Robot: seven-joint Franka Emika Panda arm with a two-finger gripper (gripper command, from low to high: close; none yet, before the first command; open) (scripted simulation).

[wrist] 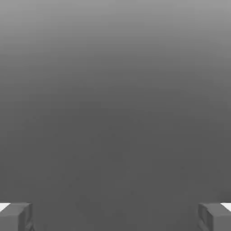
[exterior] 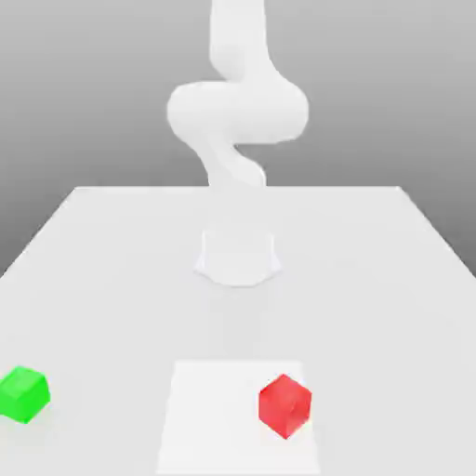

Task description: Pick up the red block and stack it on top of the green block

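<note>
The red block (exterior: 284, 406) is seen in the exterior view near the bench's (exterior: 237, 325) front edge, toward the exterior view's right. It is set on the white square (exterior: 218, 418), close to that square's right edge. The green block (exterior: 23, 394) is seen well apart from it, near the front end of the bench's left edge. Both blocks are turned, with a corner facing forward.

The claw (wrist: 115, 217) is seen in the hand view with its two sides spread wide. Nothing is held in it. The white arm (exterior: 238, 112) is seen standing at the back of the bench.

Some things could go wrong from here. The red block could be pinched by its corners if the claw is not turned to match its flat sides, and then it could spin or slip out. It could be knocked along the bench if the claw is brought down off to one side. The green block could be bumped away if the red block is carried too low. The red block could tip off the top if it is let go off-centre or too high.

No brands, labels or writing can be read on the blocks, the arm or the bench.
</note>
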